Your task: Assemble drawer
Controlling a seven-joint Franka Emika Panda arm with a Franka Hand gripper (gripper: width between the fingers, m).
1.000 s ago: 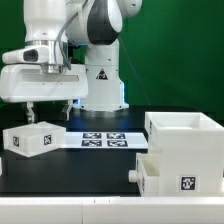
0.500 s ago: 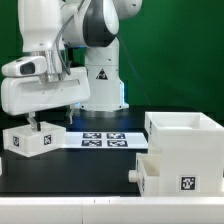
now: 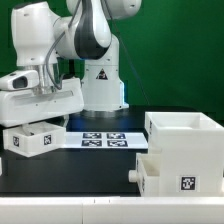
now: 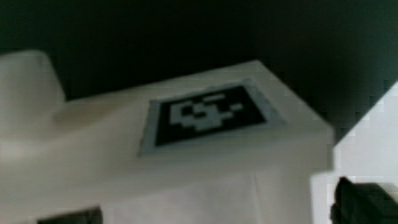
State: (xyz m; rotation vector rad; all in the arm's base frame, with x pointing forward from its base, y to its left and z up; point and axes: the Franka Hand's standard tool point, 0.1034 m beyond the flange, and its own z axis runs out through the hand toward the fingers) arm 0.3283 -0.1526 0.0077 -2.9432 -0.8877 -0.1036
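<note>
A small white tray (image 3: 32, 139) with a square tag stands at the exterior view's left. My gripper (image 3: 40, 124) is low over it, the fingers mostly hidden behind the hand and the tray's rim. In the wrist view the tray's tagged face (image 4: 214, 112) fills the picture, blurred. Dark fingertips (image 4: 365, 200) show far apart at the edge, with white plastic between them, so my gripper (image 4: 214, 216) is open. The large white casing (image 3: 186, 133) stands at the exterior view's right. An open drawer with a knob sticks out of its left side.
The marker board (image 3: 100, 139) lies flat on the black table between the left tray and the casing. The robot's white base (image 3: 100, 85) stands behind it. A green backdrop closes off the back.
The arm has come down and shifted toward the exterior view's left, bringing the hand from above the left tray to right on top of it. The tray and casing have not moved.
</note>
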